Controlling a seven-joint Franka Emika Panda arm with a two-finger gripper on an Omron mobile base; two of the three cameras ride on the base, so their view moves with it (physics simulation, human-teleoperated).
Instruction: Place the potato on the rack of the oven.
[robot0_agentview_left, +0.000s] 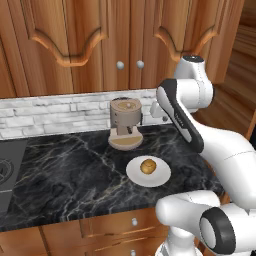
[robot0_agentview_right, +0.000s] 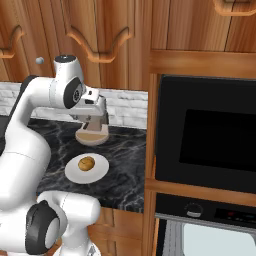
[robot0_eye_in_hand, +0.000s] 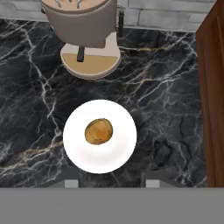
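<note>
One potato (robot0_eye_in_hand: 98, 131) — mottled, golden-brown, roundish — on one round white plate (robot0_eye_in_hand: 118, 153)
Black veined marble counter (robot0_eye_in_hand: 175, 100); gripper (robot0_eye_in_hand: 109, 183) above it, jaws apart, empty; one tan coffee machine (robot0_agentview_left: 125, 123) behind

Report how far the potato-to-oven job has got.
Nothing looks done yet: the potato lies on the white plate on the black marble counter, in front of the coffee machine. In hand: the gripper hangs above the plate, holding nothing. Left: grasp the potato, carry it right to the oven, whose door looks open, and set it on the rack.
</note>
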